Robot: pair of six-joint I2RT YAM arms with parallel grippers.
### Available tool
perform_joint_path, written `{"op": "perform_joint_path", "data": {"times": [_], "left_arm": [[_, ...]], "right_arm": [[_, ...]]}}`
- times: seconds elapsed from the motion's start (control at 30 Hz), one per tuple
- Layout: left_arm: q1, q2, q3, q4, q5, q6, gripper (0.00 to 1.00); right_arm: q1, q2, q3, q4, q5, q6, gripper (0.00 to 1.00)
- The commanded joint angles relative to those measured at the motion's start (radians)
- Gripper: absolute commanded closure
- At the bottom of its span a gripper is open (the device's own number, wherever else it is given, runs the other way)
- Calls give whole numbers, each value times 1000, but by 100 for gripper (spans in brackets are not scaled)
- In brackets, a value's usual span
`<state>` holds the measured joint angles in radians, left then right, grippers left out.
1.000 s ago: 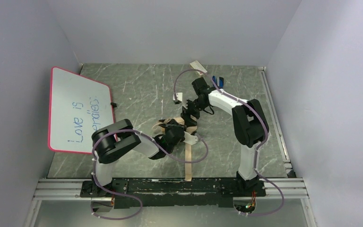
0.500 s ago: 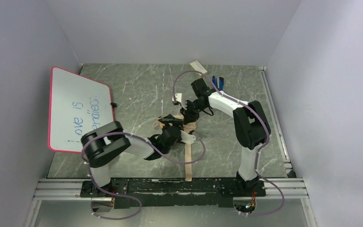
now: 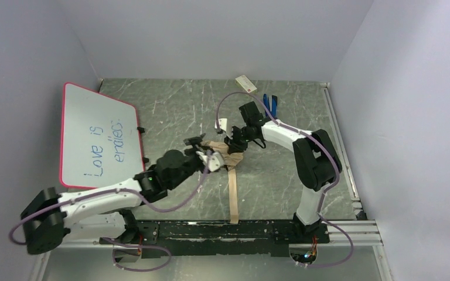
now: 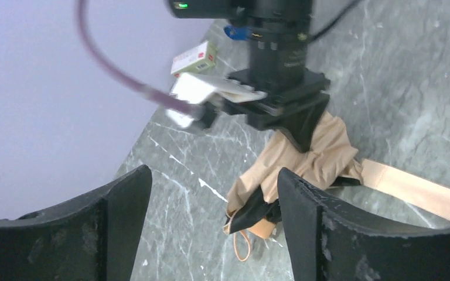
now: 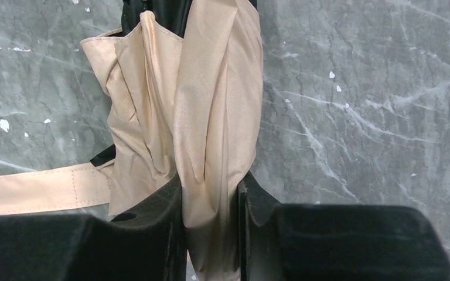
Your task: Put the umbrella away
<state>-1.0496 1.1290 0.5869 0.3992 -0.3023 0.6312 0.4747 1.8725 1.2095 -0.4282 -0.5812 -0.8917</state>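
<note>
The right gripper (image 5: 210, 202) has its jaws clamped on a fold of the umbrella (image 5: 208, 111). The tan cloth is pinched between the two black fingers (image 5: 152, 205) and bulges out past them in loose pleats, with black lining showing at the far end. The bundle lies crumpled on the table (image 3: 164, 111), near its middle, under this gripper.

The strap (image 3: 233, 196) runs from the bundle flat along the table toward the near edge. In the right wrist view it leaves the cloth to the left of the jaws.

The left gripper (image 4: 211, 196) has its jaws wide apart with nothing between them. Bare table and part of the umbrella show in the gap. The umbrella lies just beyond and mostly to the right of that gap, in front of the right-hand finger. From above, this gripper sits just left of the bundle. Whether it touches the cloth cannot be told.

Further out, a whiteboard (image 3: 96, 137) with a red rim and blue handwriting leans at the left side of the table. A small box (image 3: 245, 82) lies by the back wall. A blue object (image 3: 271, 103) lies just to its right, behind the right arm.
</note>
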Motion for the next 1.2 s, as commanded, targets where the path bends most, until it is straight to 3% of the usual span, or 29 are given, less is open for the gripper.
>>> {"op": "perform_joint_path", "data": {"times": [0.0,0.17,0.37,0.63,0.83,1.07,1.17], "left_arm": [[108,-142,-34,-98,129,-204,20],[312,-174,-23,-80,230,-320,20],[428,-54,85,-109,372,-288,19],[473,164,273,-291,716,-142,13],[523,280,360,-380,878,-85,9],[534,489,564,-682,1043,93,8],[534,586,644,-770,1074,101,7]], "right_arm": [[-7,24,-145,117,240,-109,91],[20,-94,-372,374,235,-202,91],[83,-135,-498,514,362,-244,91],[178,-159,-652,698,543,-290,91],[239,-168,-728,798,611,-293,91],[302,-154,-768,873,658,-299,91],[311,-153,-768,875,662,-297,91]]}}
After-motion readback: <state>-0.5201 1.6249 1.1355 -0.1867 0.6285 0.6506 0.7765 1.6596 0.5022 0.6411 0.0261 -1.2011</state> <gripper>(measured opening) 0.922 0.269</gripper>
